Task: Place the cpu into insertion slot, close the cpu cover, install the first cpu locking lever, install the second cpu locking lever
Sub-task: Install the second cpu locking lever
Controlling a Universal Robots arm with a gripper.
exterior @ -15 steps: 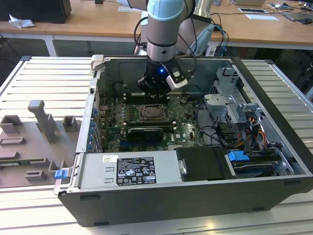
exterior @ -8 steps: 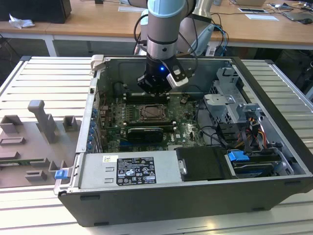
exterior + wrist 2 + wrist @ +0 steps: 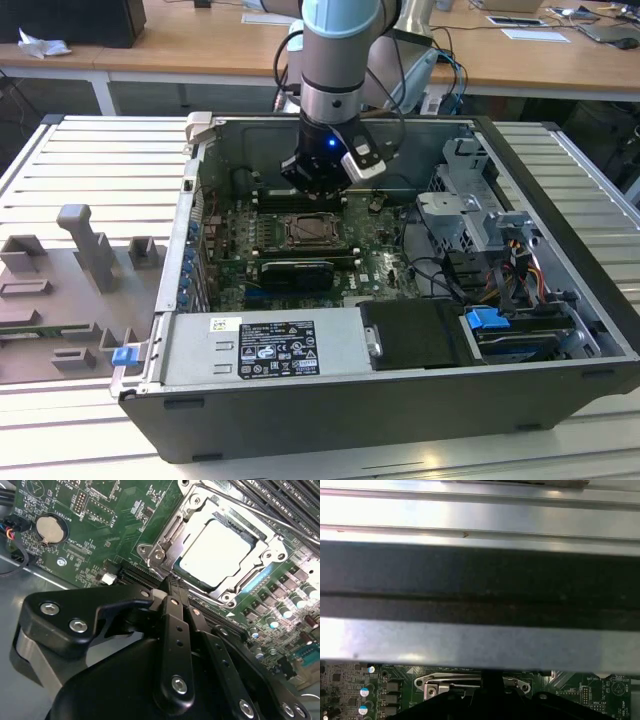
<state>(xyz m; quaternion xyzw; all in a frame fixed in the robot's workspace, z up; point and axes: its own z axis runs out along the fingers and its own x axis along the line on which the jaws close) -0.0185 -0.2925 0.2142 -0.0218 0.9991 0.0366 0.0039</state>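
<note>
The robot arm reaches down into an open black computer case [image 3: 400,420] that lies on a ribbed grey metal bench [image 3: 90,150]. Its black gripper [image 3: 315,178] hangs just above the far edge of the green circuit board [image 3: 385,268], close to the square socket with the grey metal rim — the insertion slot [image 3: 312,231].

In the second wrist view the small flat square cpu with its pale silver face [image 3: 216,555] lies flat inside the insertion slot [image 3: 272,545]. The thin silver metal cpu cover [image 3: 167,532], a frame with a big square window, lies down flat around the chip, and the chip shows through the window. A thin metal rod, one locking lever [image 3: 260,517], runs along the side of the socket.

The gripper's two black fingers [image 3: 172,587] are pressed close together with nothing between them. Their tips sit right at the corner of the cover — touching it or just beside it, I cannot tell which.

A round silver coin battery [image 3: 51,528] sits on the board well apart from the socket. Long black memory slots [image 3: 295,500] run past the socket on its other side.

In the exterior view a grey box with a white label [image 3: 265,345] lies at the near side of the case, and a blue tab [image 3: 487,322] shows toward the exterior view's right. Grey plastic holders [image 3: 85,250] stand on the bench at the exterior view's left.

In the first wrist view a shiny metal wall of the case [image 3: 480,640] rises beside the socket.
</note>
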